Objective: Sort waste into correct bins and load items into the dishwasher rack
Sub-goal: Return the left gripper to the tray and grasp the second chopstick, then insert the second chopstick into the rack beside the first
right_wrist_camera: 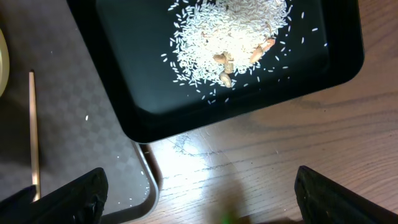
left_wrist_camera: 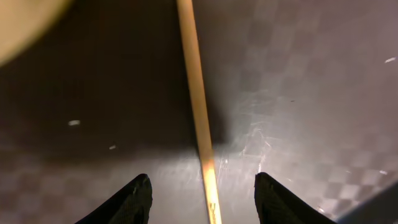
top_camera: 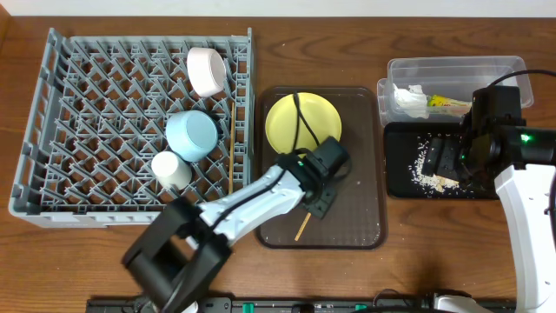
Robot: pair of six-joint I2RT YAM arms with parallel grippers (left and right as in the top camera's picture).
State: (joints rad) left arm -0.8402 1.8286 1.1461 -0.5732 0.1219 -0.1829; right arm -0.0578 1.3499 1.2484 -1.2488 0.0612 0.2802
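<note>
Table layout, left to right: dishwasher rack, serving tray, then the two bins.

Rack: all four pieces, one a chopstick, sit along its right side. The far bowl lies on its side near the back edge, the middle bowl is nearer, and the cup is just in front of that and slightly left.

Serving tray: just right of the rack. The plate is in its far-left part and the other chopstick lies on the tray floor nearer the front.

Bins: the tub is at the back, with tissue and wrapper inside, tissue to the left. The shallow tray is directly in front of the tub and holds rice scraps.
</note>
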